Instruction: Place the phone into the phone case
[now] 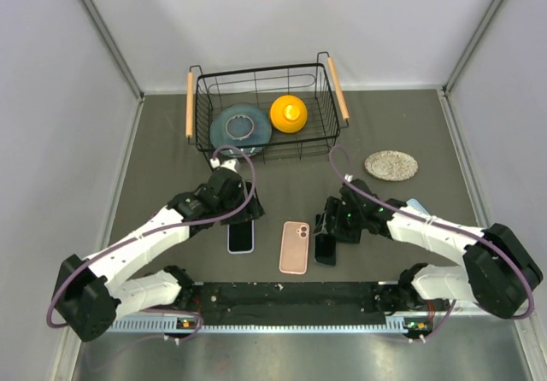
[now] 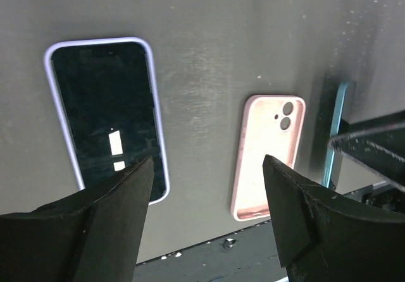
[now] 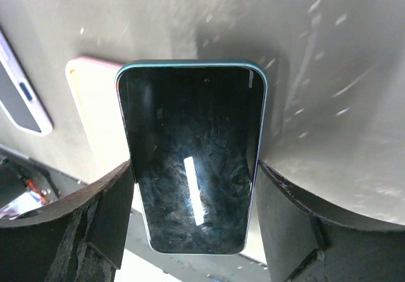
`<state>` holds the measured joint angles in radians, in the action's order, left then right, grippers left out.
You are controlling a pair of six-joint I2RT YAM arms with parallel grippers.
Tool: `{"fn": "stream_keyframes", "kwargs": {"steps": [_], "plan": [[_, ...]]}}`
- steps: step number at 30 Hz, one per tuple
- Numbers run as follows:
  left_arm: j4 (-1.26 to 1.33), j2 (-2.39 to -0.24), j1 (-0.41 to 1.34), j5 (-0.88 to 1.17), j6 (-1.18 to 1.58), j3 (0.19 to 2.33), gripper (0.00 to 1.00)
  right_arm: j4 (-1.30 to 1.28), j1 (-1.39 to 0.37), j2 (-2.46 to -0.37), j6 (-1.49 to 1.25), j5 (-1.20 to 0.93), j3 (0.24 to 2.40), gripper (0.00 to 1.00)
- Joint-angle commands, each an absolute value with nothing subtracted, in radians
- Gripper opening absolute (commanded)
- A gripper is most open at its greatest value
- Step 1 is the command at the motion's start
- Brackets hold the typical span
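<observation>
A teal-edged phone (image 3: 193, 155) with a dark screen sits between the fingers of my right gripper (image 3: 193, 193), which is shut on its long sides. In the top view this phone (image 1: 325, 249) is held tilted just right of the pink phone case (image 1: 293, 247), which lies flat, camera holes showing. The case also shows in the left wrist view (image 2: 266, 155) and behind the phone in the right wrist view (image 3: 95, 111). A lavender-rimmed phone (image 1: 240, 236) lies screen up to the case's left. My left gripper (image 2: 209, 187) is open and empty, above the table between the lavender phone (image 2: 107, 111) and the case.
A black wire basket (image 1: 329, 99) at the back holds a blue plate (image 1: 226, 129) with a ring and a yellow object (image 1: 288, 113). A speckled dish (image 1: 391, 165) lies at the right. A small pale blue item (image 1: 416, 203) shows behind my right arm.
</observation>
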<state>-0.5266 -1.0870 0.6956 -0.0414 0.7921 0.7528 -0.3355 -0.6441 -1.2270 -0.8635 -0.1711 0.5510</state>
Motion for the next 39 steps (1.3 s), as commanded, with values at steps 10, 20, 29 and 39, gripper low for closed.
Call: {"fn": "stream_keyframes", "kwargs": {"steps": [10, 20, 29, 39], "plan": [[-0.572, -1.003, 0.623, -0.048, 0.689, 0.709, 0.76, -0.275, -0.896, -1.359, -1.149, -0.077, 0.779, 0.44], [-0.584, -0.963, 0.607, -0.066, 0.673, 0.690, 0.76, -0.278, -0.963, -1.456, -1.193, -0.018, 0.838, 0.44], [-0.568, -0.974, 0.601, -0.045, 0.672, 0.686, 0.76, -0.328, -1.008, -1.486, -1.216, 0.024, 0.841, 0.51], [-0.561, -0.969, 0.603, -0.029, 0.680, 0.687, 0.76, -0.420, -1.026, -1.516, -1.233, 0.087, 0.868, 0.61]]}}
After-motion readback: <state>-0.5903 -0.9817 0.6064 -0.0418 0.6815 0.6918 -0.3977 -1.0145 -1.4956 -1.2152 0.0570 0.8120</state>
